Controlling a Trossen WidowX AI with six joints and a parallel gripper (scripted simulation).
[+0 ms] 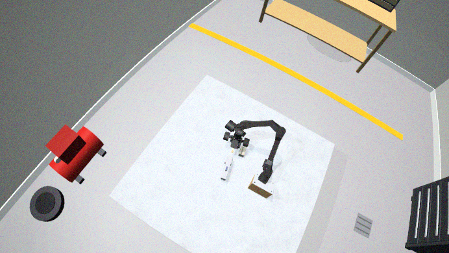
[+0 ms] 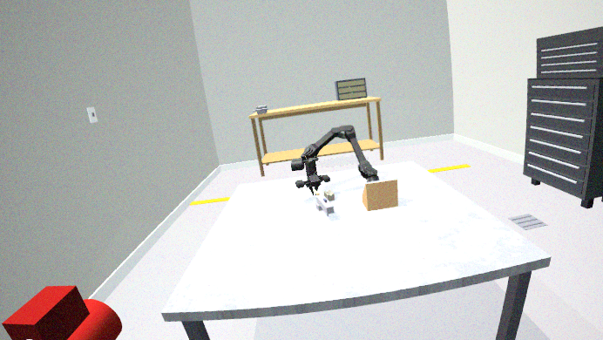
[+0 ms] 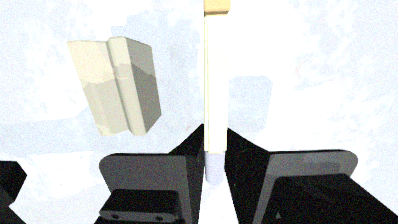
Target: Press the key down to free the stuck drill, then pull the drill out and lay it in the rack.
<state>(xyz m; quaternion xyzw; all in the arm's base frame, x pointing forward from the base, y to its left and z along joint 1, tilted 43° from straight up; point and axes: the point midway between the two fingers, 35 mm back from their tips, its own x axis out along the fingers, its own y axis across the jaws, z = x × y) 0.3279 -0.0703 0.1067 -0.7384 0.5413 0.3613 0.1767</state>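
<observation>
My gripper (image 1: 234,147) (image 2: 314,191) (image 3: 211,127) points down and is shut on the drill (image 3: 216,80). The drill is a thin cream rod with a lavender end between the fingers and a golden section (image 1: 232,151) (image 2: 317,193) at its far side. That golden section points toward the long white holder (image 1: 228,162) (image 2: 321,201), and its tip is cut off in the wrist view, so I cannot tell whether it is clear of the holder. The small blue key (image 1: 226,168) (image 2: 325,200) is on the holder. The beige grooved rack (image 1: 242,151) (image 2: 329,196) (image 3: 137,85) stands beside the drill.
A brown wedge-shaped block (image 1: 259,191) (image 2: 382,195) stands by the arm's base. All of these are on the white table (image 1: 182,194) (image 2: 348,261). A red compressor (image 1: 78,154) (image 2: 96,323), a wooden workbench (image 1: 318,29) (image 2: 314,105) and a dark drawer cabinet (image 1: 431,214) (image 2: 562,126) stand off the table.
</observation>
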